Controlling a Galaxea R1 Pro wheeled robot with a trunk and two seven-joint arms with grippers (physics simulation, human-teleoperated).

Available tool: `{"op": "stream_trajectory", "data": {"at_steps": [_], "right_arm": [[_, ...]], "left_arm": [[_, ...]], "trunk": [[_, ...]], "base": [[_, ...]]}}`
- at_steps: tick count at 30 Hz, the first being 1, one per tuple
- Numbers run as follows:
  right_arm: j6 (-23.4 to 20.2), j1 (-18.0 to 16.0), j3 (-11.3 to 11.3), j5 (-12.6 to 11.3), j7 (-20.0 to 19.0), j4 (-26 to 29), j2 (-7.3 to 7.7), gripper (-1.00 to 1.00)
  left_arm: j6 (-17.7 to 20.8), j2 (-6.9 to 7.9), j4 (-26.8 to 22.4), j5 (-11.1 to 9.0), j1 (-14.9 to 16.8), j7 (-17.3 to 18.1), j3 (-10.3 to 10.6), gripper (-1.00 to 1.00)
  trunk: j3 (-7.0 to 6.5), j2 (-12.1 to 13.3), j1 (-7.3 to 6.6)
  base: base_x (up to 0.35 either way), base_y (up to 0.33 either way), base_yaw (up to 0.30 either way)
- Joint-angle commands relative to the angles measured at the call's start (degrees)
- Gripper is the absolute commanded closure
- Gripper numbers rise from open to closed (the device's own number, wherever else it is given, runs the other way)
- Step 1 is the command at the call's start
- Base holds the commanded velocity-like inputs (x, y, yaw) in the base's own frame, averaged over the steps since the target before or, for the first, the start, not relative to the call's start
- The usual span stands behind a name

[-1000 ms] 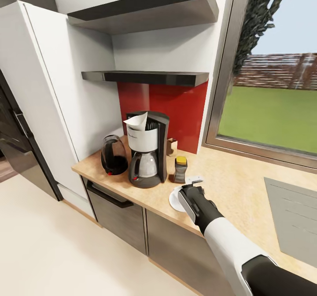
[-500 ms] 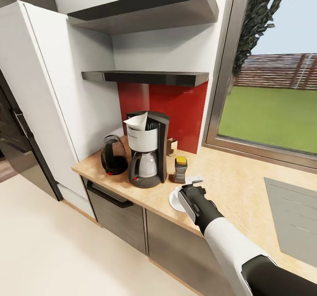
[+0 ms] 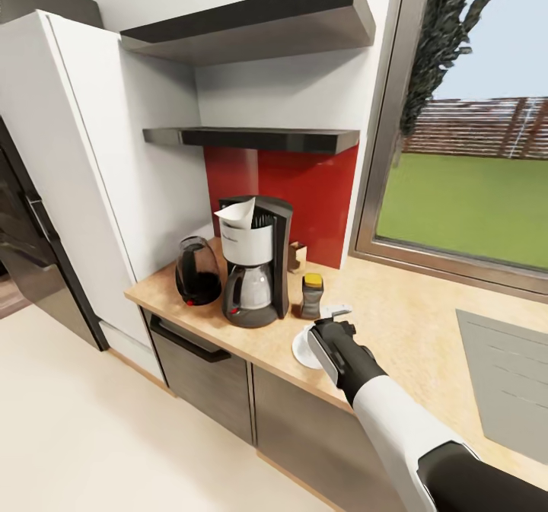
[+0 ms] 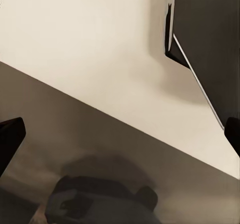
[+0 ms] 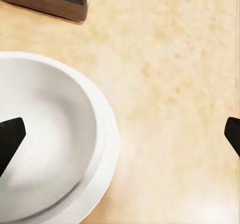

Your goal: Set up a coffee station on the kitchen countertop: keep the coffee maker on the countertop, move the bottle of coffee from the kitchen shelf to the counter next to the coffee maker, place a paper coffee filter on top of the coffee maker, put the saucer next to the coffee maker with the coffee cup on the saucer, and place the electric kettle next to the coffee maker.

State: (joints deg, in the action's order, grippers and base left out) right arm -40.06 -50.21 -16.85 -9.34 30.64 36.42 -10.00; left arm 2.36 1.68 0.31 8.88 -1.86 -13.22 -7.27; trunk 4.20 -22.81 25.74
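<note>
The right gripper (image 3: 332, 328) hangs directly over the round white saucer (image 3: 304, 347) on the tan speckled surface (image 3: 411, 322), jaws apart. The black-and-white drip coffee maker (image 3: 253, 261) stands near the wall, a white paper filter (image 3: 237, 212) on its top. The dark glass electric kettle (image 3: 197, 271) and the yellow-capped coffee bottle (image 3: 310, 295) flank it. The left gripper (image 4: 120, 134) has its jaws apart above pale floor.

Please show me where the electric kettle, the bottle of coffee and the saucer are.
electric kettle (image 3: 197, 272), head view, on its dark glass body.
bottle of coffee (image 3: 310, 297), head view, on its body.
saucer (image 5: 107, 149), right wrist view, on its rim.
</note>
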Motion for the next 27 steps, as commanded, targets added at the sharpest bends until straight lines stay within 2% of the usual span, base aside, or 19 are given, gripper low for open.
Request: {"op": "stream_trajectory", "data": {"at_steps": [1,8,20,27], "right_arm": [[-0.1,-0.1,-0.2,-0.6,0.6,0.0,0.00,-1.00],[-0.1,-0.1,-0.1,-0.6,0.6,3.6,0.00,-1.00],[-0.2,-0.1,-0.2,-0.6,0.6,4.3,0.00,-1.00],[-0.1,-0.1,-0.2,-0.6,0.6,4.3,0.00,-1.00]], "left_arm": [[0.2,-0.01,-0.1,0.6,0.0,-0.1,-0.5,-1.00],[0.2,-0.01,0.0,0.7,0.0,-0.1,-0.4,-1.00],[0.2,0.00,-0.1,0.7,0.0,0.3,-0.4,-1.00],[0.2,-0.01,-0.1,0.8,0.0,0.3,-0.4,-1.00]], "trunk": [[0.02,-0.1,0.04],[-0.61,-0.1,0.04],[-1.68,-0.1,0.04],[-1.92,-0.1,0.04]], "base": [[0.000,0.000,0.000],[0.000,0.000,0.000],[-0.003,0.000,0.000],[-0.259,0.000,0.000]]}}
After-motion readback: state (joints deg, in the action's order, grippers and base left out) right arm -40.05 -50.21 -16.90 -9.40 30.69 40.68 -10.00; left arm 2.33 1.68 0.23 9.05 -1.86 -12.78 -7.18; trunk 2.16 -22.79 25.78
